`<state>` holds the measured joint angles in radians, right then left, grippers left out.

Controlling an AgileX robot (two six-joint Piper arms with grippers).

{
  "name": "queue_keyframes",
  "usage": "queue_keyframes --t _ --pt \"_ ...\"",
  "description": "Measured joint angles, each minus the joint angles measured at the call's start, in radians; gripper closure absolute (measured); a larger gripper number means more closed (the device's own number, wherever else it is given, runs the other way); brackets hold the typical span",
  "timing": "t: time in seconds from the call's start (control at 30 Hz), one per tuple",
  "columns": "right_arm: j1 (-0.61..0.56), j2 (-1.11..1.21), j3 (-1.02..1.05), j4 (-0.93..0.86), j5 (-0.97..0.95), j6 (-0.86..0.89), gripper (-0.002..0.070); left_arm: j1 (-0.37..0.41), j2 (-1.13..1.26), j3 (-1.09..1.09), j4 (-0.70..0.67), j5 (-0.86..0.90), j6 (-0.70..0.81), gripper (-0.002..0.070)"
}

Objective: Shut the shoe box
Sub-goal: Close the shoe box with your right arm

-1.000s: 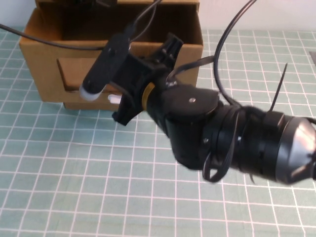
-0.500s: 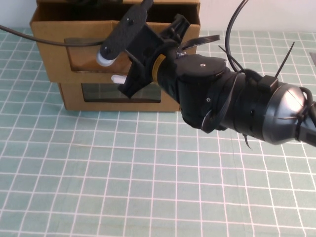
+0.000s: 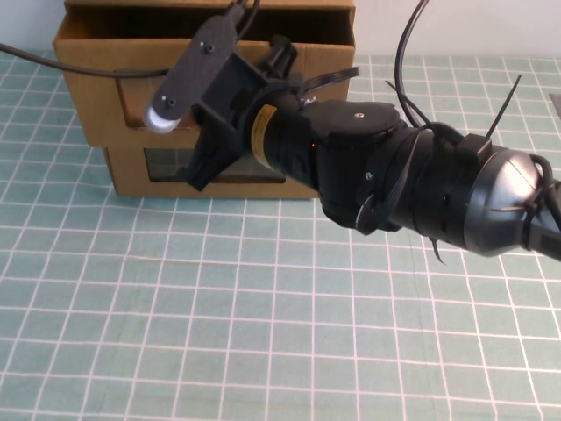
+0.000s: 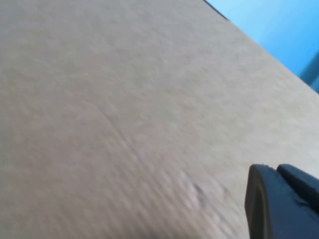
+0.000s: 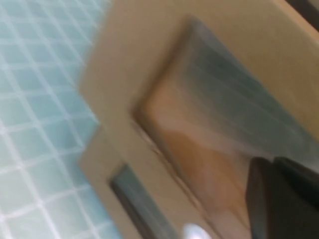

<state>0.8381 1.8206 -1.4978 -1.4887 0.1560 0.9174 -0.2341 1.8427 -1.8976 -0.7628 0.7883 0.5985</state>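
Left gripper [image 4: 283, 206]: sitting hard up against a plain brown cardboard face, out of the high view; whether its jaws are open or closed, I cannot tell.
Shoe box [image 3: 105, 105]: brown cardboard drawer-style box with a clear rectangular window, resting at the far left of the bench on top of the second box.
Second box [image 3: 131, 180]: similar brown cardboard box with a dark window, lying underneath with its front set slightly to the right of the upper one.
Contents: the shoe box's open top is showing only a dark interior; the right wrist view through the window is giving a warm brown blur, so nothing can be named. The lower window is reading dark.
Right gripper [image 3: 180, 147]: hovering at the shoe box's front panel, jaws closed together and gripping nothing, the white-tipped finger [image 3: 161, 116] lying over the window.
Progress: the drawer appears to be sticking out toward the camera, its top uncovered, so the closing looks partly done; pushing it fully home is remaining.
Bench [image 3: 175, 307]: green gridded mat lying over it.
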Motion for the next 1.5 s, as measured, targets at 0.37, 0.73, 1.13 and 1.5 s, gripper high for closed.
queue_keyframes --t 0.37,0.73,1.13,1.5 --pt "0.0 -0.003 -0.002 -0.025 -0.048 0.002 0.0689 0.0 0.047 0.0 -0.006 -0.044 0.009 0.068" --pt "-0.009 -0.003 -0.07 -0.048 -0.008 0.004 0.0689 0.0 0.047 0.0 -0.006 -0.046 0.009 0.068" --pt "-0.069 0.099 -0.164 -0.052 -0.022 0.021 0.0689 0.0 0.047 0.0 -0.006 -0.046 0.009 0.068" --pt "-0.131 0.16 -0.229 -0.052 -0.074 0.097 0.0689 0.0 0.047 0.0 -0.008 -0.046 0.009 0.068"
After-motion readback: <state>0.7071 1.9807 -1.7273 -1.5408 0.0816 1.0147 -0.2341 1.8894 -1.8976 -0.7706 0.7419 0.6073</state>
